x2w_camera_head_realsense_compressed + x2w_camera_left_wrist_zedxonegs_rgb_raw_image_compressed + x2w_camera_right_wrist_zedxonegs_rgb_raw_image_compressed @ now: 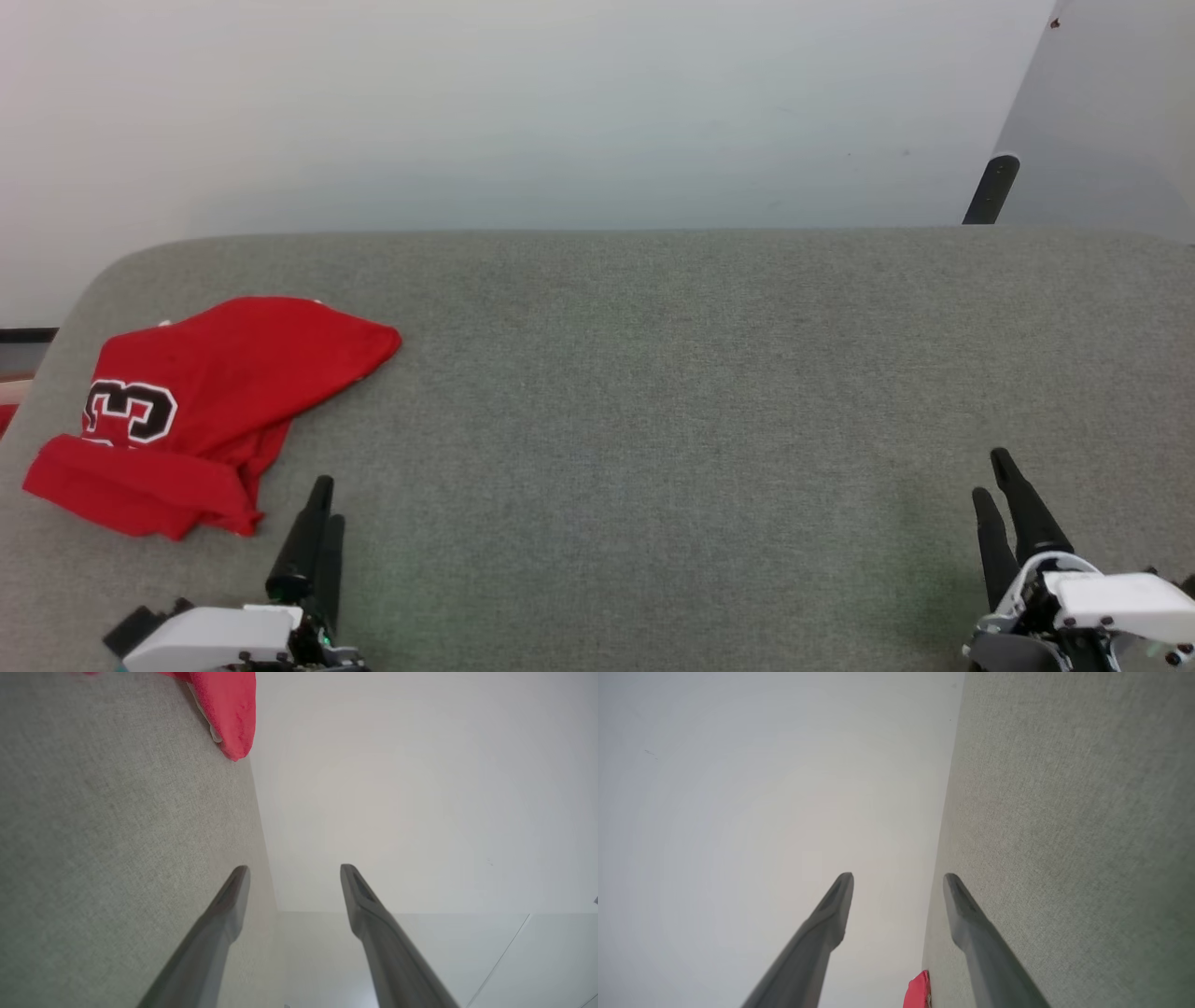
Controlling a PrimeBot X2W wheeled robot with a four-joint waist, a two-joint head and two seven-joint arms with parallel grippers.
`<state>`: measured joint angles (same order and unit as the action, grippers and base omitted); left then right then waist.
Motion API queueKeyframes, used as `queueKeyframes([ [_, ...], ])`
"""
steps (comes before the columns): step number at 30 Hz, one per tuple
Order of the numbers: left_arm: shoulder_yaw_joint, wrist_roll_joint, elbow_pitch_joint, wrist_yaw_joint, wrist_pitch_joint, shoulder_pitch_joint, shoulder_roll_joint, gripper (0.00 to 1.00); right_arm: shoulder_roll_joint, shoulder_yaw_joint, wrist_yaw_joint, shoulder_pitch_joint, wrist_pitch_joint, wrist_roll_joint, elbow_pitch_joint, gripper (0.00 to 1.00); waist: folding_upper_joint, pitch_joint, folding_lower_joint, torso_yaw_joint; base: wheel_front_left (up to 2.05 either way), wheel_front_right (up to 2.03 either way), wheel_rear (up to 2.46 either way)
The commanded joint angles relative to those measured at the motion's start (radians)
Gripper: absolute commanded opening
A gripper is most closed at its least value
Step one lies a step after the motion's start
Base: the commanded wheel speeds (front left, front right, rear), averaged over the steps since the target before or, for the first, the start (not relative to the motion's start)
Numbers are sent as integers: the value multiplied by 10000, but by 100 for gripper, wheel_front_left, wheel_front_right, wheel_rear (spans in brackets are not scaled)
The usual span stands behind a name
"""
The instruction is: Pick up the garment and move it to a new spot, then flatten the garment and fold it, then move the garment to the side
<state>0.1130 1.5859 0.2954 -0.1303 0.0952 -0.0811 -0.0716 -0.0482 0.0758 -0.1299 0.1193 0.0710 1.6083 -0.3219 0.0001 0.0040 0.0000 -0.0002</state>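
Garment: red jersey shirt with a black, white-outlined number (201,411), lying bundled at the left edge of the grey fabric-covered counter (653,373).
Left end effector (329,499): dark fingers parted, holding nothing, just beside the garment's near corner.
Right end effector (990,472): fingers parted, holding nothing, well apart from the garment.
Beyond: pale wall (560,112).
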Motion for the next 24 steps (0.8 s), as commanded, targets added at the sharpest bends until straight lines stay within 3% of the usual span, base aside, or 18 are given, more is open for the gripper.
queueKeyframes([
  [1,-19,-342,-170,0,-116,-335,-266,100,-47,-175,-1,518,-135,-153,-18,100,-1,2,0,-2,0,0,0],
  [10,-477,-1810,-43,29,-714,-572,-866,100,-170,-655,-2,1181,-545,-1401,-588,100,-1,7,0,14,0,0,0],
  [24,-897,-4564,-56,250,-1327,-810,-1571,100,-245,-1169,-4,1963,-1102,-4427,-1412,100,-1,22,0,3,0,0,0],
])
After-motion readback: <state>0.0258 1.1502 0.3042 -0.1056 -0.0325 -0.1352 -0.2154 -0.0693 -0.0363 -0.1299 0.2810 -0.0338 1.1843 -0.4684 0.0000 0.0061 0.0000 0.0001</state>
